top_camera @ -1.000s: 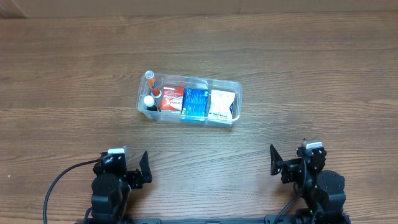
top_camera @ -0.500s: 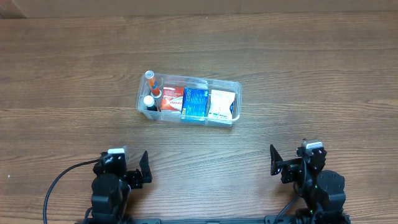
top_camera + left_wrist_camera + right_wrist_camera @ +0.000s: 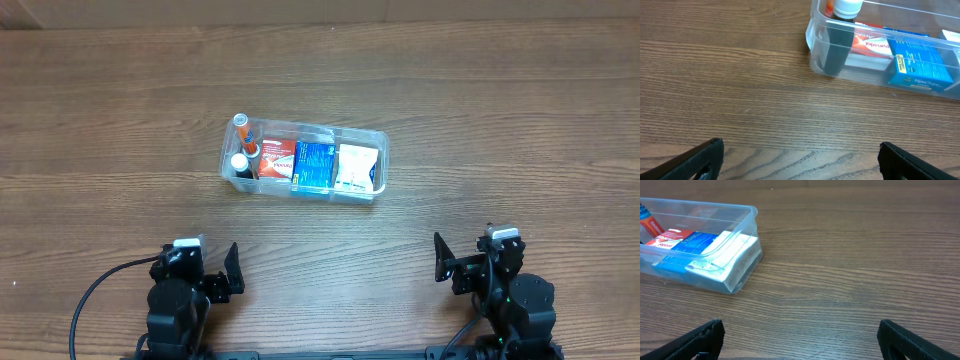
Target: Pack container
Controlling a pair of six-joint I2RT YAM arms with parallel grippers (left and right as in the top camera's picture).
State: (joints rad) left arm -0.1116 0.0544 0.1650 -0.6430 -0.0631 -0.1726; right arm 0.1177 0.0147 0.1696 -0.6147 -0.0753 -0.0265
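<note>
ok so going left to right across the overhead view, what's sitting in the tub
In the container: white-capped bottle → red packet → blue packet → white packet

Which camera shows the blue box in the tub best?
Left wrist: the blue box sits close, label readable through the tub wall. Overhead shows it whole but small; right wrist shows only a strip behind the white packet.

The red box (image 3: 871,46) in the container (image 3: 815,50) says "Panadol" in white letters. The blue box (image 3: 920,65) beside it says "VapoDrops" — the other small print is too tiny to read.
</note>
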